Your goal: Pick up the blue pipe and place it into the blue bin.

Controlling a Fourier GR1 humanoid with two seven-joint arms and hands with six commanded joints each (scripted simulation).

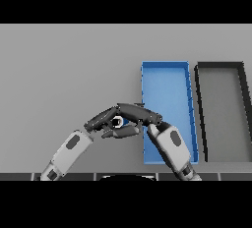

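Observation:
The blue pipe is a short blue tube with a pale open end, held just above the table left of the blue bin. Only a small part of it shows between the two dark hands. My left hand reaches in from the lower left and its fingers close on the pipe's left end. From the lower right, my right hand lies over the pipe with its fingers on top and a thumb beneath. The bin is a long open blue tray whose near edge is partly hidden by my right arm.
A dark grey bin of the same shape stands right of the blue one, almost touching it. Bare grey table stretches to the left and behind both hands.

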